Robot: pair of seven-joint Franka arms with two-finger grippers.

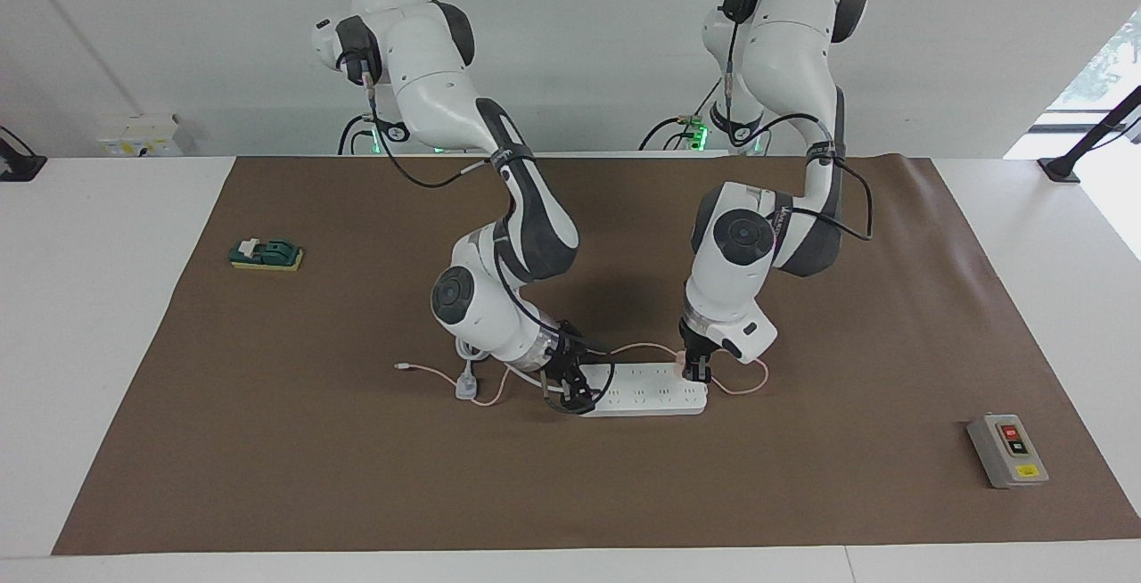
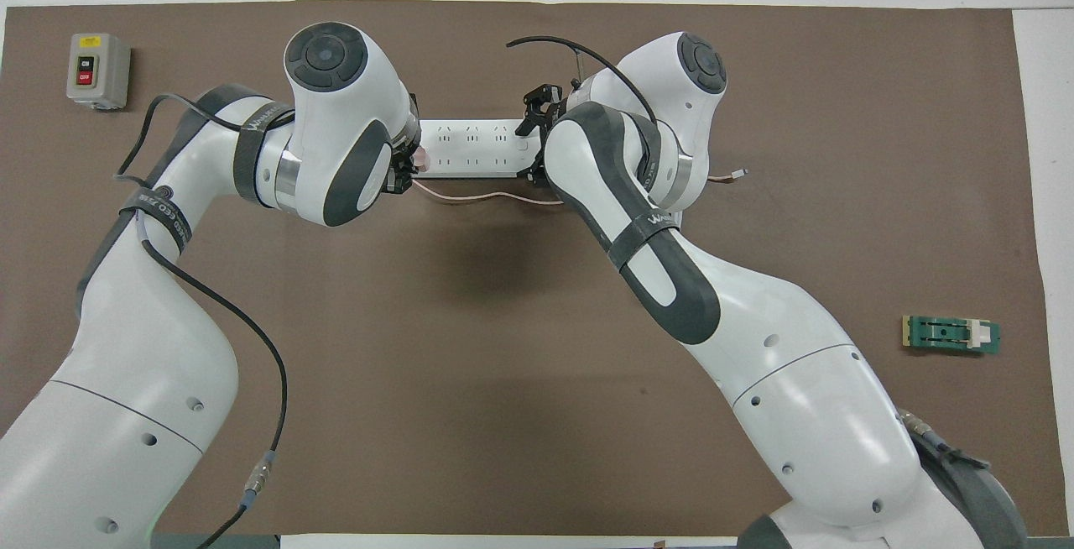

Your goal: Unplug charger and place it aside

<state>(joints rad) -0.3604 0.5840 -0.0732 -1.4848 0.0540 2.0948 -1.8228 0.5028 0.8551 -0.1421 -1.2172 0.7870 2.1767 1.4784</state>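
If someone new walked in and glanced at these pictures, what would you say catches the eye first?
Both arms bend down onto the white power strip in the middle of the brown mat. The left gripper is at the pale-pink charger, plugged in at the strip's end toward the left arm, and the right gripper is down at the strip's end toward the right arm. The charger's thin pink cable trails across the mat.

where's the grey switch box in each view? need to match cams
Facing view: switch box sits low at the picture's right, on the brown mat, toward the left arm's end of the table.
Overhead view: switch box sits at the upper left corner of the mat, farther from the robots than the power strip.
Shared landmark: the power strip mid-mat.
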